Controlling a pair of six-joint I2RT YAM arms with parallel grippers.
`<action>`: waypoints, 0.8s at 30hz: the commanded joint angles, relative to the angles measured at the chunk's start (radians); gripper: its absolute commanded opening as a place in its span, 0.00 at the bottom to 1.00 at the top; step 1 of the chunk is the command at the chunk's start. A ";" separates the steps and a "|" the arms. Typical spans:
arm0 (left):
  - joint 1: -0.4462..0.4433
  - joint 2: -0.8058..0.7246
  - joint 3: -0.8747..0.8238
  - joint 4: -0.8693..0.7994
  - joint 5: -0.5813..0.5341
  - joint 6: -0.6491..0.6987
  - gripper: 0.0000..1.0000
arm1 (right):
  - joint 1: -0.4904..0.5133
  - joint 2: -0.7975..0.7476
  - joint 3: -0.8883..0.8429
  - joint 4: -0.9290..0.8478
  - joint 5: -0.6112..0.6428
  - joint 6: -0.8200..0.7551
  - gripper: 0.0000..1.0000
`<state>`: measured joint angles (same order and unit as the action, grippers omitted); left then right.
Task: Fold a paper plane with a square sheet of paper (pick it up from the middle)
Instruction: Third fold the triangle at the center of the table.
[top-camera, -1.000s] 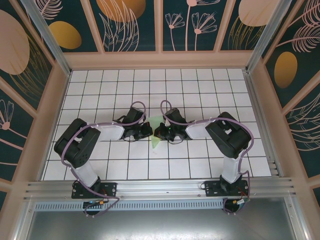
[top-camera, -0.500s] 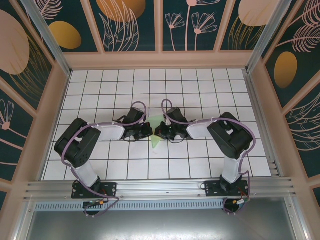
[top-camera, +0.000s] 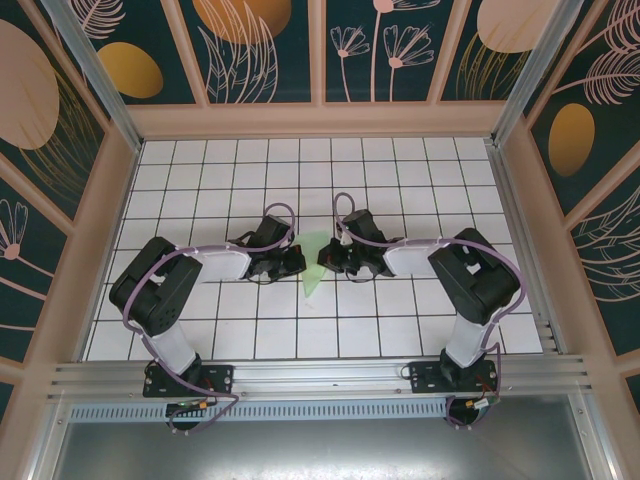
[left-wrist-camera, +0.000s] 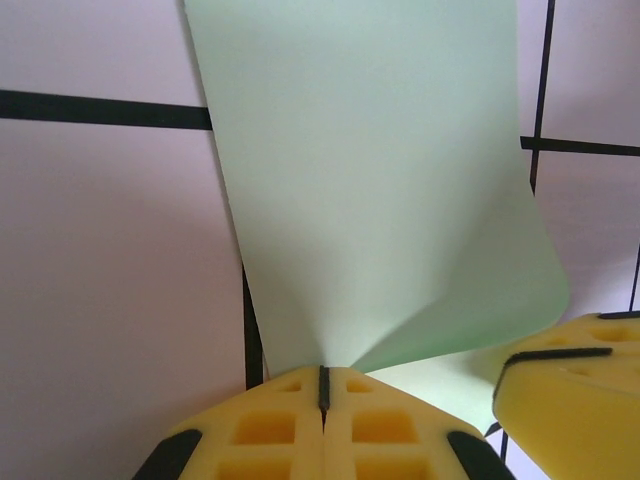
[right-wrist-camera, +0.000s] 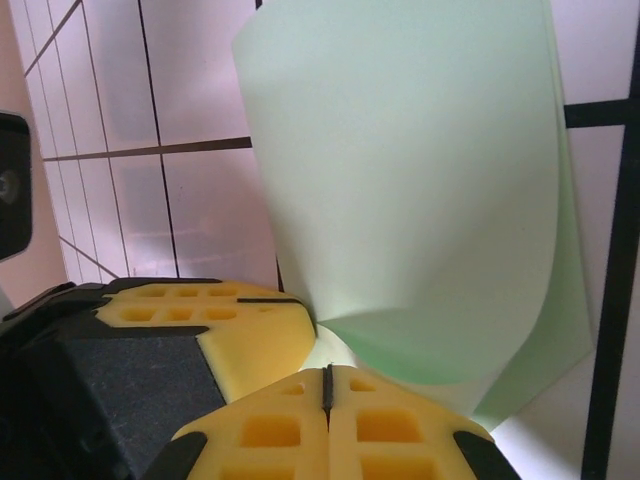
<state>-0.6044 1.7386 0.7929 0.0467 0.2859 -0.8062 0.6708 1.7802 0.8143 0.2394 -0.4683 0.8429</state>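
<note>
Near edge: both bases (top-camera: 185, 378) are bolted behind an aluminium rail (top-camera: 320, 368), left arm (top-camera: 160, 290) and right arm (top-camera: 470, 280) elbowed outward, forearms angled in toward the middle of the white-tiled worktop (top-camera: 200, 340). The two heads meet there, almost nose to nose. Left fingers (left-wrist-camera: 305, 425): yellow pads pressed together, seam closed, clamped on the paper (left-wrist-camera: 380, 200), which comes straight out of the seam. Right fingers (right-wrist-camera: 345, 425): pads likewise together, pinching the same pale green sheet just beside the left pair. From the left wrist, a right pad shows at lower right, touching the sheet's bottom corner; from the right wrist, the left pads sit just to the left, against the sheet. The paper is between the two heads in the middle of the worktop, bowed and doubled over rather than flat, with a soft crease fanning out from the left pinch point. From above it reads as a narrow green sliver, its point toward the near side. Cannot tell whether any edge touches the tiles. Black grid lines (left-wrist-camera: 100, 108) run beyond it. Farther out: bare tiles, then dark wall panels (top-camera: 260, 50) with leaf and flower patterns.
</note>
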 joint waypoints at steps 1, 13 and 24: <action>-0.002 0.064 -0.021 -0.128 -0.100 0.026 0.00 | -0.007 0.028 -0.010 -0.008 0.019 -0.022 0.00; -0.002 0.066 -0.011 -0.141 -0.113 0.032 0.00 | -0.025 0.053 -0.051 -0.002 0.058 0.002 0.00; -0.003 -0.077 0.038 -0.098 -0.038 -0.006 0.09 | -0.025 0.071 -0.082 0.006 0.071 0.042 0.00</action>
<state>-0.6090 1.7290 0.8288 -0.0204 0.2687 -0.7914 0.6540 1.8122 0.7673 0.2897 -0.4458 0.8707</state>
